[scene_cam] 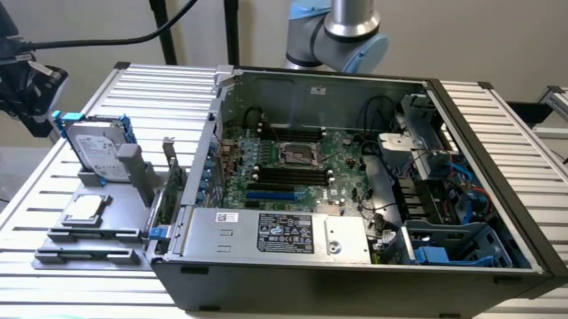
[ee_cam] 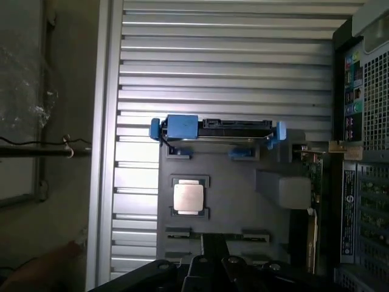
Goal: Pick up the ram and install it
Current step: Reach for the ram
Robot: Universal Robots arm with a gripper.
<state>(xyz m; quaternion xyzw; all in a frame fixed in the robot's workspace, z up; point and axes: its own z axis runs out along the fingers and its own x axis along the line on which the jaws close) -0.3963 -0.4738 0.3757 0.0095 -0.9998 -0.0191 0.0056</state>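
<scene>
My gripper [scene_cam: 34,93] hangs above the grey parts holder on the exterior view's left; its dark body [ee_cam: 213,271] edges the wrist view. It holds nothing that I can see. In the holder, a thin strip between two clips [ee_cam: 213,233] may be the ram on edge, but I cannot tell for sure. The open computer case [scene_cam: 355,279] lies on its side. Its motherboard [scene_cam: 342,149] shows black memory slots [scene_cam: 293,175] beside the CPU socket [scene_cam: 299,154].
The holder also carries a hard drive in a blue caddy [scene_cam: 93,153], a square silver CPU chip [scene_cam: 84,207] and an upright expansion card [scene_cam: 169,179] close to the case wall. Slatted aluminium table [scene_cam: 159,86] lies all around. A black cable [scene_cam: 106,41] runs to the gripper.
</scene>
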